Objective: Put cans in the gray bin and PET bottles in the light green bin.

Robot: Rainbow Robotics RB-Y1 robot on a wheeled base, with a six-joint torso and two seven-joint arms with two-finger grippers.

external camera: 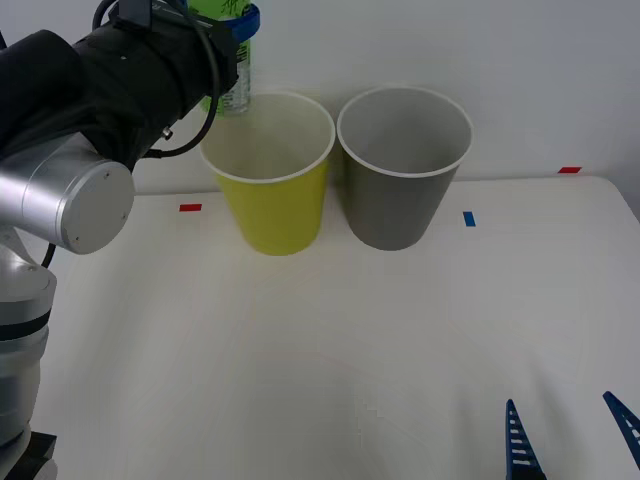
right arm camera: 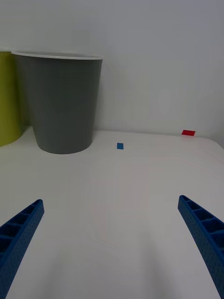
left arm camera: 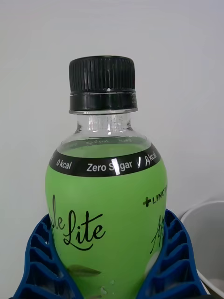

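Observation:
My left gripper (external camera: 234,24) is shut on the PET bottle (external camera: 237,90), holding it upright in the air just above the far left rim of the light green bin (external camera: 272,215). In the left wrist view the blue fingers (left arm camera: 39,261) clasp the bottle (left arm camera: 105,196) at its green label, with the black cap above. The gray bin (external camera: 400,205) stands right beside the green one, both upright. My right gripper (external camera: 570,432) waits open low at the table's front right, facing the gray bin (right arm camera: 60,107). Cans are out of view.
The bins stand at the back of a white table (external camera: 330,340) against a white wall. Small tape marks lie on it: red (external camera: 190,208) at the left, blue (external camera: 469,218) right of the gray bin, red (external camera: 569,170) at the far right.

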